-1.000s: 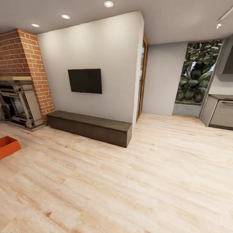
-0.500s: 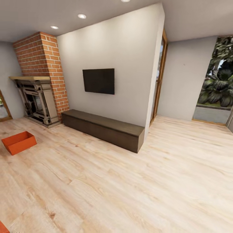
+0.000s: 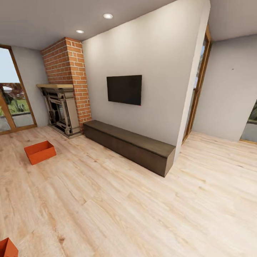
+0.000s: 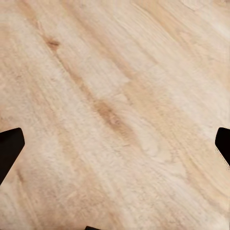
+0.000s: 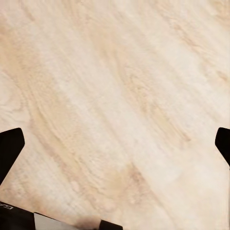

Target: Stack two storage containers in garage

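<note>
One orange bin [image 3: 40, 152] sits on the wood floor [image 3: 142, 214] near the fireplace [image 3: 60, 110]; another's corner [image 3: 7, 248] shows closer. Both the left gripper [image 4: 115, 148] and right gripper [image 5: 115, 148] are spread wide over bare planks, holding nothing.

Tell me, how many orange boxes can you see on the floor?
2. One orange box sits on the wood floor in front of the fireplace. Another orange box peeks in at the bottom-left corner, mostly cut off.

Wood floor [image 3: 150, 214], brick fireplace [image 3: 66, 92], wall TV [image 3: 124, 89], low bench [image 3: 130, 146]
</note>
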`<state>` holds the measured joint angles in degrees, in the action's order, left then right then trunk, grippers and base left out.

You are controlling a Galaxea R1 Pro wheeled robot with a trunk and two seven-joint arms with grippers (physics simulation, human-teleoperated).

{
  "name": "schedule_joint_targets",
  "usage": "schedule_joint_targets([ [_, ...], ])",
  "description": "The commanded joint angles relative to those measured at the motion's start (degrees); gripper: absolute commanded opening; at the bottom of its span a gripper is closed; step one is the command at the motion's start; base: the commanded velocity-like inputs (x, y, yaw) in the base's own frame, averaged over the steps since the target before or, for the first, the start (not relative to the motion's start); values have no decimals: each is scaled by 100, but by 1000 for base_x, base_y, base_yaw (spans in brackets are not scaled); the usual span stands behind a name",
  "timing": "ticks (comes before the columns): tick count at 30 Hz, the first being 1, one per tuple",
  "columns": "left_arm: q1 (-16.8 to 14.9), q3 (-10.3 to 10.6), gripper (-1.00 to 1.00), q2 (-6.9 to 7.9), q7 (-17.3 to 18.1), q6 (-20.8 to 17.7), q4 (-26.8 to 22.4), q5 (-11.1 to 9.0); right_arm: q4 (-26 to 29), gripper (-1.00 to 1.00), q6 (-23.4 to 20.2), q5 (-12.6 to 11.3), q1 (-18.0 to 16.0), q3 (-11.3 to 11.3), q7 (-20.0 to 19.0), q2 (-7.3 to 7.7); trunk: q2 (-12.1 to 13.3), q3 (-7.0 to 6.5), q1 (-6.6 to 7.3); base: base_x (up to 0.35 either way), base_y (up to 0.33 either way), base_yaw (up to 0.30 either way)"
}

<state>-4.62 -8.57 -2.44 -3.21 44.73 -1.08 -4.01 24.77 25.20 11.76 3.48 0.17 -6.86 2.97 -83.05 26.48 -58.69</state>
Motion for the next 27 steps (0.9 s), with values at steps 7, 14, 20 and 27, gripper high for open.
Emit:
schedule_joint_targets([
  [7, -4, 22, 100, -2, -4, 15, 3, -39, 10, 100, 5, 2, 3, 0, -17, 2, -3, 5, -3, 294, -207, 298],
  [14, -4, 22, 100, -2, -4, 18, 3, -39, 10, 100, 8, 2, 3, 0, -17, 2, -3, 5, -3, 272, -234, 299],
  [20, -4, 20, 100, -2, -4, 16, 3, -39, 10, 100, 4, -4, 3, 0, -17, 2, -3, 5, -3, 270, -235, 299],
  [27, -4, 20, 100, -2, -4, 14, 3, -39, 10, 100, 7, -7, 3, 0, -17, 2, -3, 5, -3, 270, -236, 299],
])
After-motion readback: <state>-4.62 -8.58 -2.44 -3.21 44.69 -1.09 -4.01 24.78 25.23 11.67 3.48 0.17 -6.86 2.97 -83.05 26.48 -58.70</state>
